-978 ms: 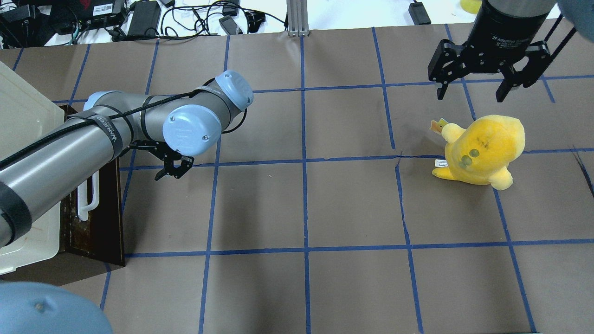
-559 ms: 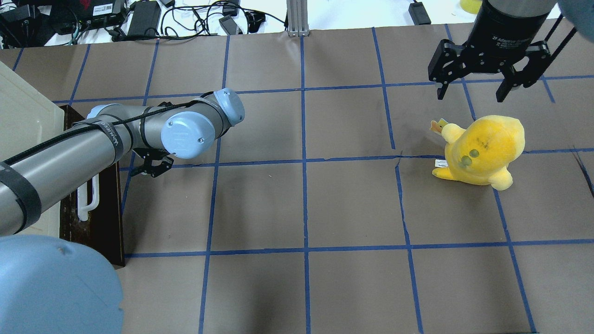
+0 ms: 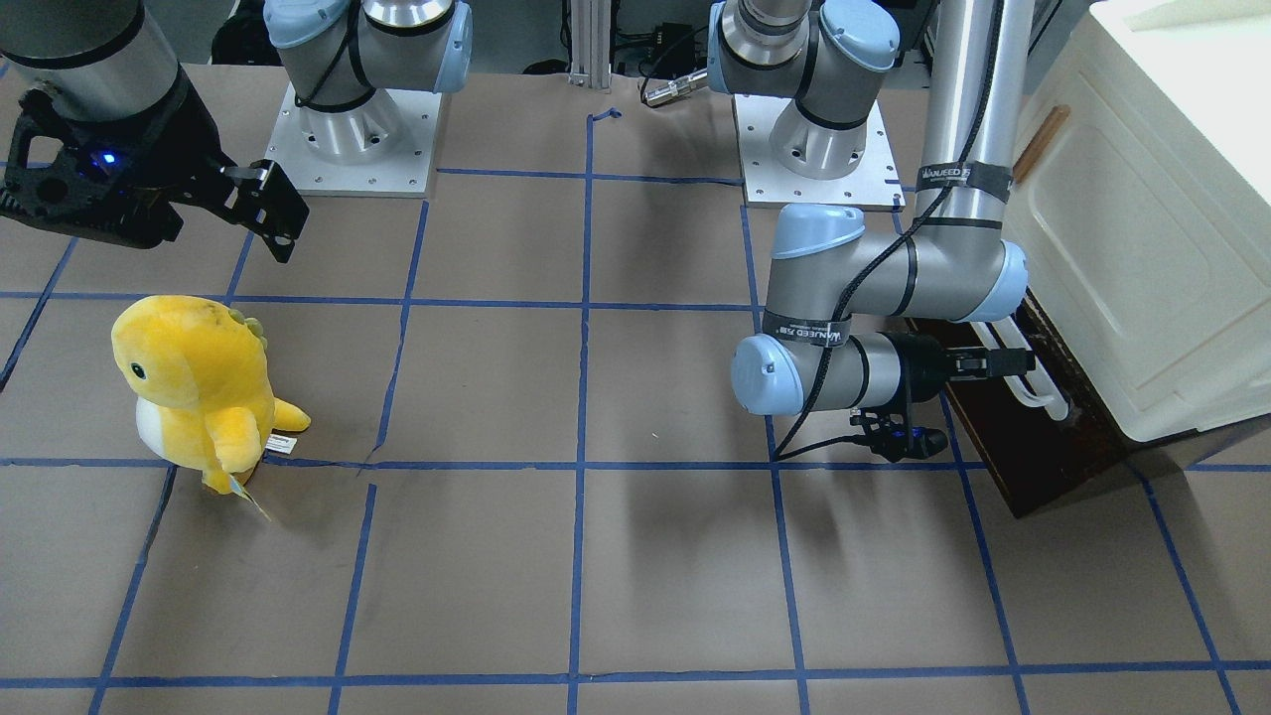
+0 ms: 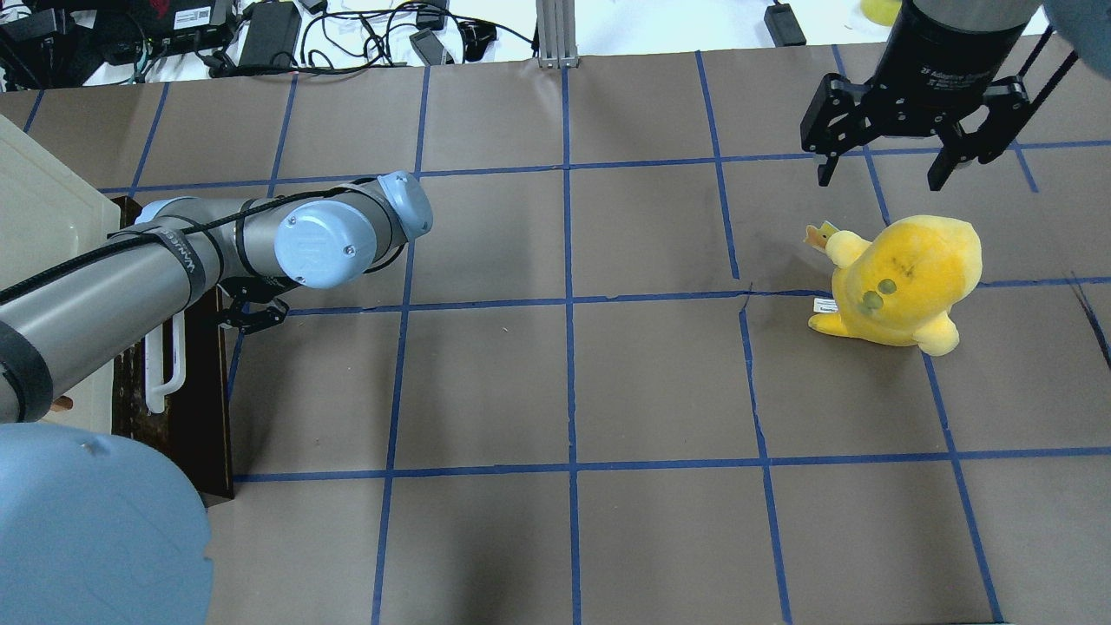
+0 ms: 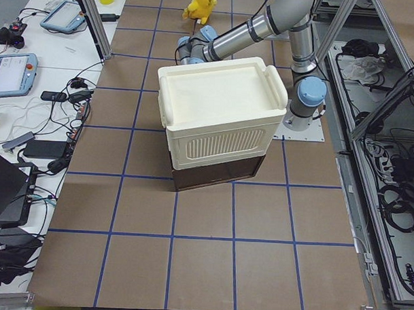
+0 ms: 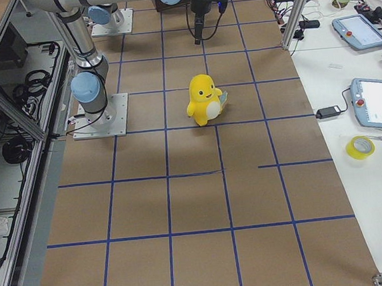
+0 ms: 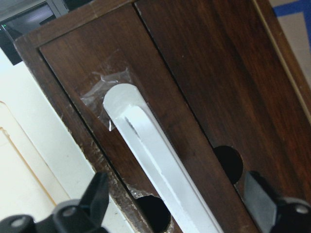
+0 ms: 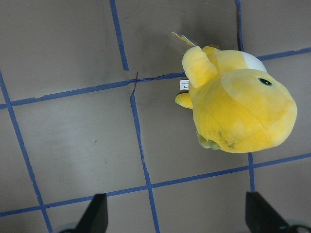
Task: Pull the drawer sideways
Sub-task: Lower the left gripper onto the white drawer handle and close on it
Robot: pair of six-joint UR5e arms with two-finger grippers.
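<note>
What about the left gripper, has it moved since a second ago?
Yes. In the overhead view the left gripper has slid leftward, closing on the drawer and its white handle.

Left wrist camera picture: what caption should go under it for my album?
Open left claw faces the white handle on the dark wooden drawer, not gripping yet.

Plainly a robotics lab: brown-papered bench (image 4: 660, 538) gridded in blue tape (image 4: 570, 382), arm bases (image 3: 353, 139) bolted along one edge, power bricks (image 4: 270, 35), cables (image 4: 364, 26) and teach pendants (image 6: 377, 103) beyond the opposite edge, aluminium frame posts (image 4: 553, 35).
</note>
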